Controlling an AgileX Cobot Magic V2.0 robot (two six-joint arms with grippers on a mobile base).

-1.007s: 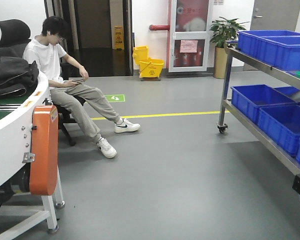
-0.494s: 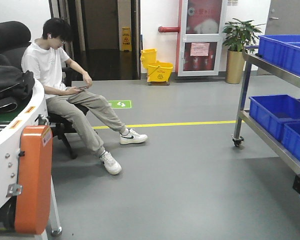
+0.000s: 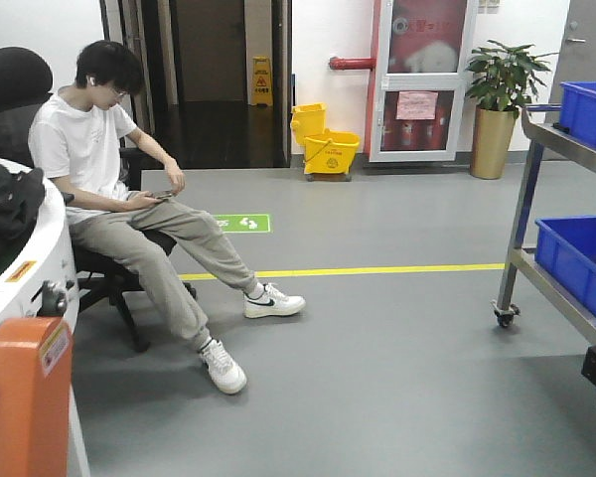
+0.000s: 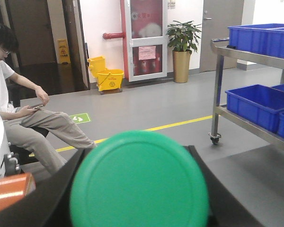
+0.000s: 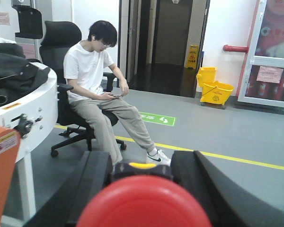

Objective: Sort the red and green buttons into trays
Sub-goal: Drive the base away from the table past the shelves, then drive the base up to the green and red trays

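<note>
If my hold slackens: either button could drop to the grey floor [image 3: 377, 378]; the blue trays in view are on the cart.
Held left: green button [image 4: 139, 182], broad smooth mushroom cap, clamped in my left jaws.
Held right: red button [image 5: 144, 208], yellow collar behind the cap, clamped in my right jaws.

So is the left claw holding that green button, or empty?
Holding: the green button sits between the left gripper's two dark fingers.
</note>
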